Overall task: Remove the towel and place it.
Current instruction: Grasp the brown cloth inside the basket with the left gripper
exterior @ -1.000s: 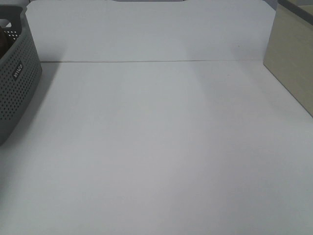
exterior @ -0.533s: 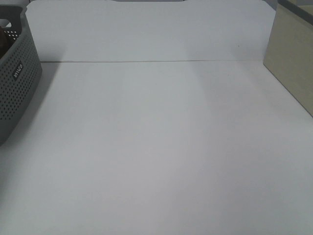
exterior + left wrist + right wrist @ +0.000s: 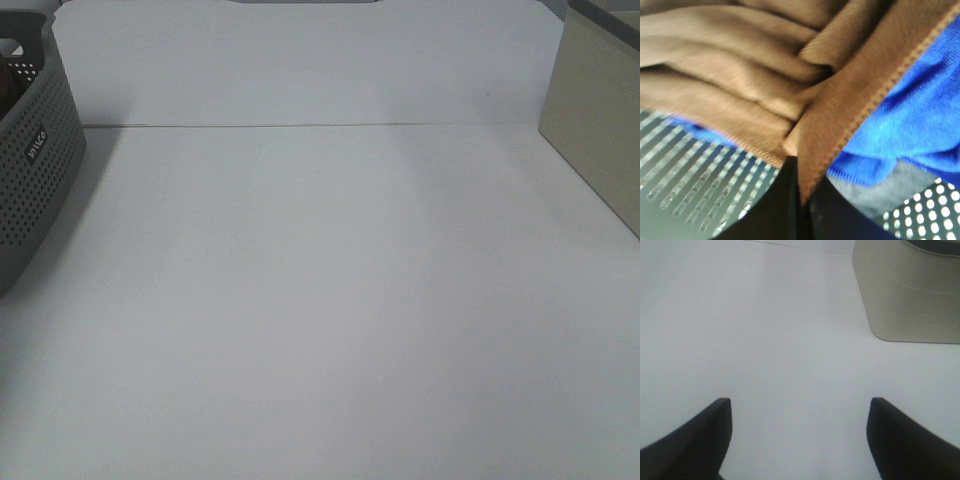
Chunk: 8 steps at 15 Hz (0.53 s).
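light: bright, even, diffuse on white bench [image 3: 330, 300] | shadow: soft, dim patch beside basket [image 3: 40, 170], left edge of frame | focus: left wrist view blurred, towel [image 3: 730, 75] folds smeared, close-up

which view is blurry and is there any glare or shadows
Left wrist view: blurred, the towel too close to the lens. Exterior high view: sharp, evenly lit, soft shadow beside the basket. Right wrist view: no glare on the table, right pincer dark and slightly soft.
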{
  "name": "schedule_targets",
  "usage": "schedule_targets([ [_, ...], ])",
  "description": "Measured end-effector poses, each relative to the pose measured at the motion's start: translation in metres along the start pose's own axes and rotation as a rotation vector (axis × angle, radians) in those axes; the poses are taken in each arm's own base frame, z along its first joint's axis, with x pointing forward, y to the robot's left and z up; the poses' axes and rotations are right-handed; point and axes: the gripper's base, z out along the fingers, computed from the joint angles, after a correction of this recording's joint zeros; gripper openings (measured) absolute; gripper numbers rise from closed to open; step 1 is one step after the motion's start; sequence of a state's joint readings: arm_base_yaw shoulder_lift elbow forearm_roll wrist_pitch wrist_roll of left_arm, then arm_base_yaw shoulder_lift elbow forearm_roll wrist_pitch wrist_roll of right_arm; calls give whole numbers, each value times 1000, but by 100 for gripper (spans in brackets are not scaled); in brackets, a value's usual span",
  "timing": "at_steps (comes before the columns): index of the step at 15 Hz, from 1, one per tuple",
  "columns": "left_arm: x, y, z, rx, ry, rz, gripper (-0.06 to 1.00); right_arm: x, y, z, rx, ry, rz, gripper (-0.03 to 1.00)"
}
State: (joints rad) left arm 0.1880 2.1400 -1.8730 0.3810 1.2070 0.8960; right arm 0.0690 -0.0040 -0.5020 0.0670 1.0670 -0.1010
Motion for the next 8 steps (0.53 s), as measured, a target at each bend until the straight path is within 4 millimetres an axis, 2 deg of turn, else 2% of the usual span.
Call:
schedule_targets([
  [4, 24, 3, -72, -99, -122, -120, 0, 0, 0, 0, 0, 0, 0, 73],
  [8, 62, -11, -167, -214, -322, -202, 0, 0, 0, 0, 0, 0, 0, 73],
])
